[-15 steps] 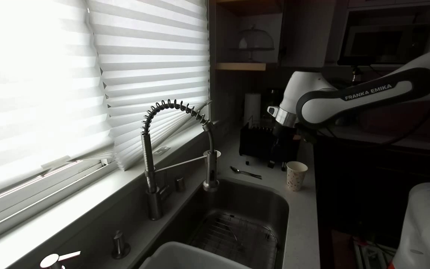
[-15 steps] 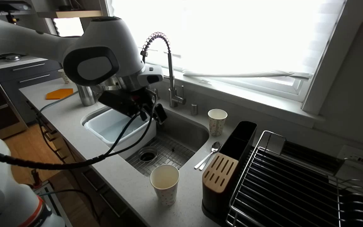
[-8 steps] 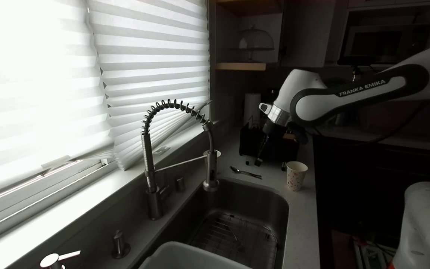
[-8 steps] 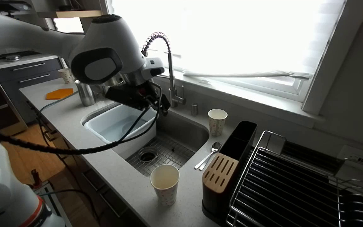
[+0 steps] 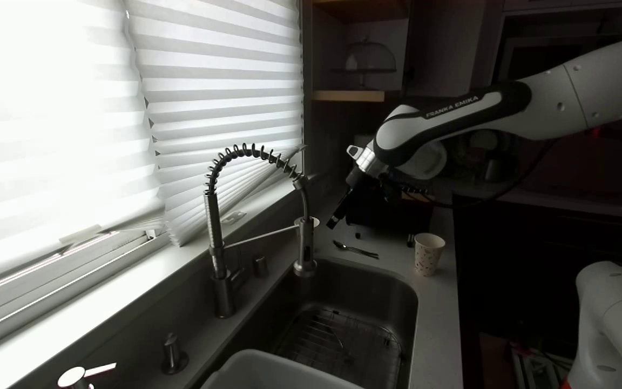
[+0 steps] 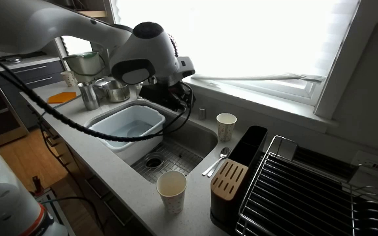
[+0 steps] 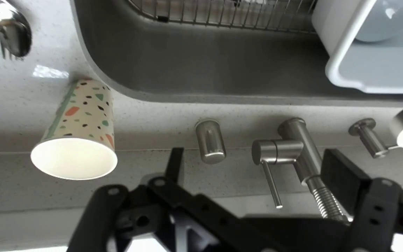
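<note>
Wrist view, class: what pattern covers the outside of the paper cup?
The paper cup has scattered orange, green and black flecks on cream, clearest in the wrist view.

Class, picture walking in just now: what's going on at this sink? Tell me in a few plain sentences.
A robot arm hangs by a kitchen sink, its gripper open and holding nothing. Close to the gripper are a patterned paper cup and the faucet; it touches neither. Another cup stands on the counter across from that one, with cutlery lying between the two. A pale tub sits in the sink.
</note>
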Robot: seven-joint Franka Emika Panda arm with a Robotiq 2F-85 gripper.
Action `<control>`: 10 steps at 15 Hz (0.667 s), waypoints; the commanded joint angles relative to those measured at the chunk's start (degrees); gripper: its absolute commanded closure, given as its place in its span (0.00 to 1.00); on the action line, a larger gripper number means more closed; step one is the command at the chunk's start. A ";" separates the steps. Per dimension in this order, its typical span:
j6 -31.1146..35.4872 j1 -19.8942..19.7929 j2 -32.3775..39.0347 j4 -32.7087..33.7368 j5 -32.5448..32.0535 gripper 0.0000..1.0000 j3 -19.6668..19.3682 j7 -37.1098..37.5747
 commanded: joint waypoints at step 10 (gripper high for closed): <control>-9.36 -11.35 25.80 27.12 13.95 0.00 13.61 -10.12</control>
